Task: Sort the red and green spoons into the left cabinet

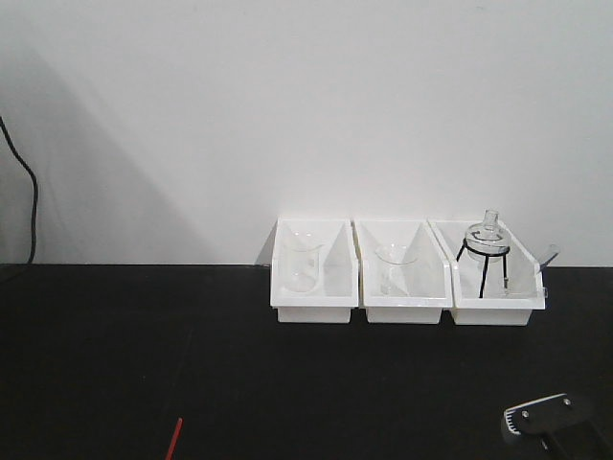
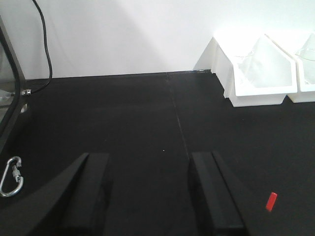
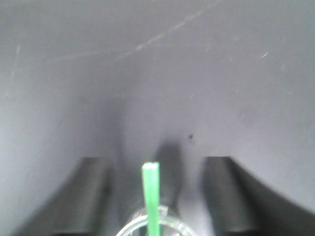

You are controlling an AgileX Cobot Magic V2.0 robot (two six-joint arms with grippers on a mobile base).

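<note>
The green spoon's handle point(image 3: 151, 189) stands upright in the right wrist view, rising out of a clear glass rim point(image 3: 132, 227) at the bottom edge. My right gripper point(image 3: 156, 167) is open, with one finger on each side of the handle and not touching it. Only the tip of the red spoon point(image 1: 173, 438) shows, lying on the black table at the front left; it also shows in the left wrist view point(image 2: 271, 201). My left gripper point(image 2: 148, 162) is open and empty over the table, left of the red tip. The cabinet's shelves are out of view.
Three white bins point(image 1: 314, 305) holding glassware stand in a row against the back wall. Part of my right arm point(image 1: 551, 419) shows at the front right. A steel carabiner point(image 2: 12, 176), a dark-framed panel edge point(image 2: 11, 59) and a black cable point(image 2: 45, 44) are at the left.
</note>
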